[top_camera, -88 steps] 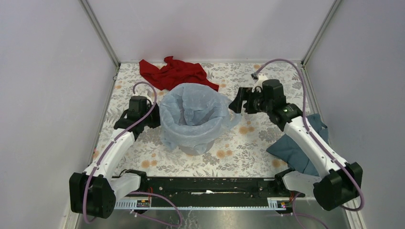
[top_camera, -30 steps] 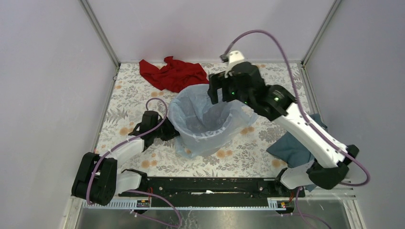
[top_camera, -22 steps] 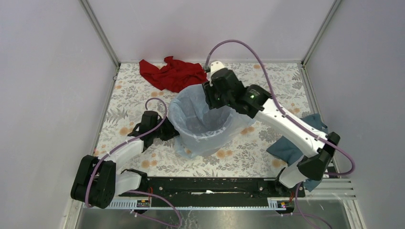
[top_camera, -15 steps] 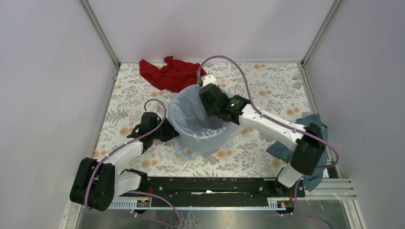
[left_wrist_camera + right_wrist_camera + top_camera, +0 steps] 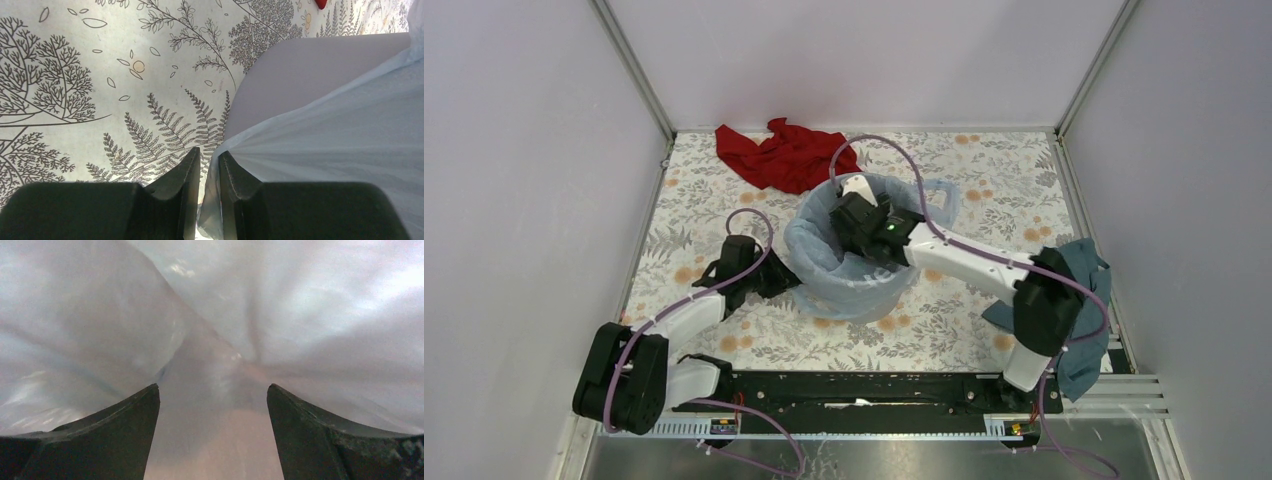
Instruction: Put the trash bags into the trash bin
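Note:
The pale blue trash bag is draped over the rim of the trash bin and lines its inside; one handle loop sticks out at the back right. In the left wrist view the bin's bare grey wall shows beside the film. My left gripper sits low at the bin's left side, shut on a fold of the bag between its fingers. My right gripper is plunged down inside the bin, jaws open, with bag film all round and nothing between them.
A red cloth lies crumpled behind the bin at the back. A dark teal cloth lies at the right edge, partly under my right arm's elbow. Enclosure walls stand close on the left, back and right of the floral table.
My right arm has swung from above the bin's right rim down into the bin, pushing the bag's film inward. The left gripper has kept its hold at the bin's left side.

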Action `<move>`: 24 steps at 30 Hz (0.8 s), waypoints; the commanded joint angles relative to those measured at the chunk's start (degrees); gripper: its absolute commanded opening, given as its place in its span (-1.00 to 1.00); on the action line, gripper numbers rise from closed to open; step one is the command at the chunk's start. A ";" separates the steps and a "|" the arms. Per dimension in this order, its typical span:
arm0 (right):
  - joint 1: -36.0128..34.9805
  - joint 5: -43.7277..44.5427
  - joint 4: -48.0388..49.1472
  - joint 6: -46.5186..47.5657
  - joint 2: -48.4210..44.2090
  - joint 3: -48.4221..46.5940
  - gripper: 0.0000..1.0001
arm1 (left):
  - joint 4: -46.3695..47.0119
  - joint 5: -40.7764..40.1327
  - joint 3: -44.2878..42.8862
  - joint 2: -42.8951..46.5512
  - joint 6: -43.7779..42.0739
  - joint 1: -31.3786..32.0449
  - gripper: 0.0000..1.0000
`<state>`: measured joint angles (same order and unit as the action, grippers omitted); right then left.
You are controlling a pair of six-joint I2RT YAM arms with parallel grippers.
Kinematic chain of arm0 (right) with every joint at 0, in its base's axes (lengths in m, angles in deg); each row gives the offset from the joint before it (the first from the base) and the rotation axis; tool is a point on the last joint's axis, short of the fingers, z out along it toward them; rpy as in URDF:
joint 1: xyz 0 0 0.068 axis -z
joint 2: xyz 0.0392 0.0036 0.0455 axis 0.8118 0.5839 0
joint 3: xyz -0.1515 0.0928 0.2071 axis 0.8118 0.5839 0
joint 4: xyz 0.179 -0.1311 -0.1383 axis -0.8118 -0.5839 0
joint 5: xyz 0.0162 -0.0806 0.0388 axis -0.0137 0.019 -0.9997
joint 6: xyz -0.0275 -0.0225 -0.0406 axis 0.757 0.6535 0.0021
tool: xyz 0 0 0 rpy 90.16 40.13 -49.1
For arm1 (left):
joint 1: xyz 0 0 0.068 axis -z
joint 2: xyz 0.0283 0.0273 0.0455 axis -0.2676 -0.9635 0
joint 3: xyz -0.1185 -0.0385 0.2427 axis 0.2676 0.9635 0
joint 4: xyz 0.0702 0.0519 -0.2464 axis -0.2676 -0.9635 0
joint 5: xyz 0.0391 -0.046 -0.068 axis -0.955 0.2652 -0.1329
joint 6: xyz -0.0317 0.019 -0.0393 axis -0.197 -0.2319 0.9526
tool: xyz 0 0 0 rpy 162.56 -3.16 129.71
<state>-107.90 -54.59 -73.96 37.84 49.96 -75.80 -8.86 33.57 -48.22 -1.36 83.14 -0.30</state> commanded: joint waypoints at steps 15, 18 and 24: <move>-2.21 -24.38 -7.67 -3.70 -11.29 -7.91 0.87 | -3.39 5.19 -1.87 7.11 -0.53 0.15 -0.53; -2.22 -25.79 -4.52 -4.29 -8.68 -3.85 0.95 | -3.30 5.92 -2.51 7.76 0.56 0.16 -0.53; -2.14 -25.21 3.83 -5.96 -3.64 2.19 0.99 | -4.59 7.95 -4.65 9.67 1.31 0.23 -0.49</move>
<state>-109.96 -78.85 -76.10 33.88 43.64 -76.07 -13.88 38.88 -49.12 6.09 83.73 -0.23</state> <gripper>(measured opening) 0.993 0.246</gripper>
